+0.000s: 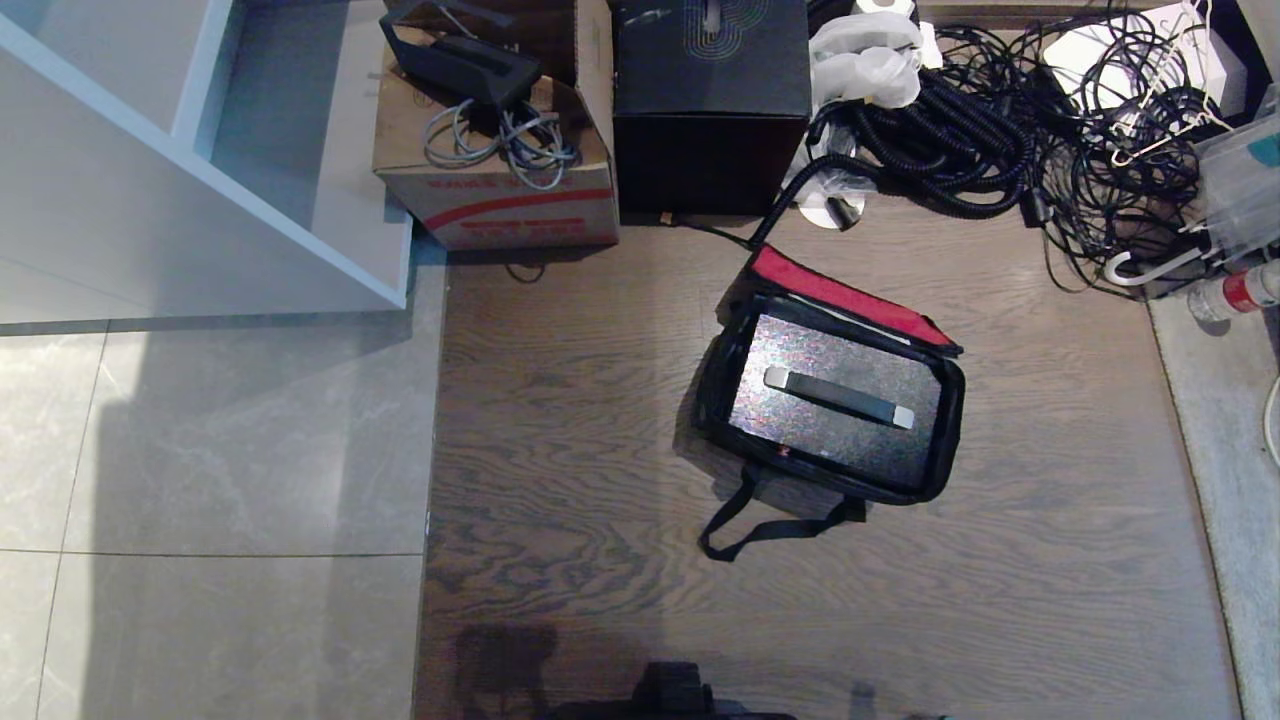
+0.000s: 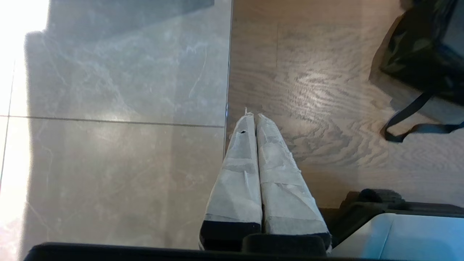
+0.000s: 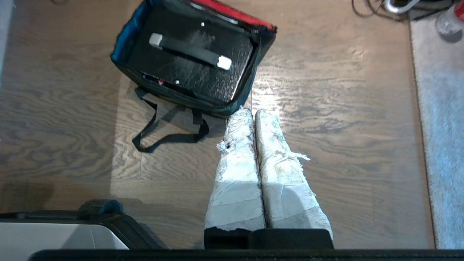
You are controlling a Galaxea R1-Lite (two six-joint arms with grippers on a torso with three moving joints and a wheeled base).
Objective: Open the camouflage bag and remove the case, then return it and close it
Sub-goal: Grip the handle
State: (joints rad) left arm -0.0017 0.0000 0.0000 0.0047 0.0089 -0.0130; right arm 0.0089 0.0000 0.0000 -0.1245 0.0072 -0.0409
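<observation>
The camouflage bag lies on the wooden floor with its top unzipped and its red-lined lid folded back. Inside lies the case, speckled grey, with a black handle on top. A black strap trails from the bag's near side. In the right wrist view the bag and the case lie just beyond my right gripper, which is shut and holds nothing. My left gripper is shut and empty over the floor seam, with the bag off to one side. Neither gripper shows in the head view.
A cardboard carton and a black box stand behind the bag. A tangle of black cables fills the back right, with a bottle beside it. A white shelf unit stands at the back left on grey tiles.
</observation>
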